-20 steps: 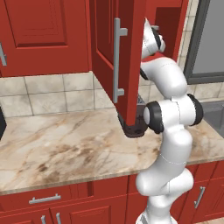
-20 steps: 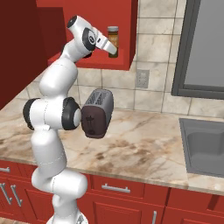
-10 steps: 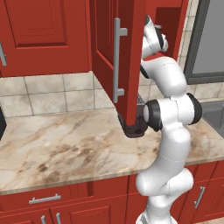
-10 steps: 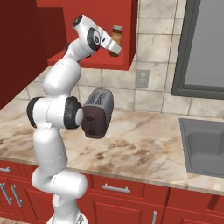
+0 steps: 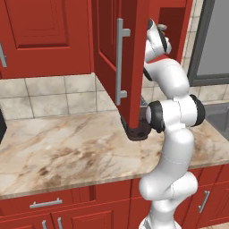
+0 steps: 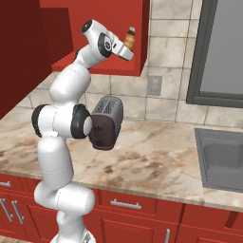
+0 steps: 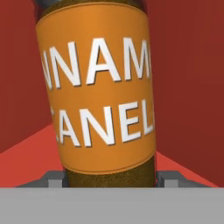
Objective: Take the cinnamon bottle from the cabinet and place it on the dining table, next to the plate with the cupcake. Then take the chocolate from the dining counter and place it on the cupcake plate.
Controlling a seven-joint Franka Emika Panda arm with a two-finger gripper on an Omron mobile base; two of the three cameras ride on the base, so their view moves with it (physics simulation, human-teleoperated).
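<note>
The cinnamon bottle (image 7: 100, 96), brown with an orange label and pale lettering, is tilted in my gripper's grasp at the open cabinet (image 6: 95, 19). In the right base view the cinnamon bottle (image 6: 129, 39) is at the shelf's right end with my gripper (image 6: 127, 50) reaching up to it. The hand view has my gripper (image 7: 109, 179) around the bottle's lower part, a fingertip (image 7: 54, 178) pressed against each side. The cabinet door (image 5: 129, 67) with its silver bar handle (image 5: 120, 62) hangs open to the left of my gripper (image 5: 159, 32).
A dark toaster (image 6: 107, 123) stands on the marble wall worktop (image 6: 152, 161) below the cabinet, close to my arm's elbow. A sink (image 6: 223, 159) lies at the right. A dark framed panel (image 6: 223, 47) is on the wall above it. A closed cabinet door (image 5: 44, 36) is at the left.
The hand has moved a little to the right and slightly down, in toward the bottle, and the fingers have closed from wide open onto its sides. The bottle is now tilted in the gripper's hold.
</note>
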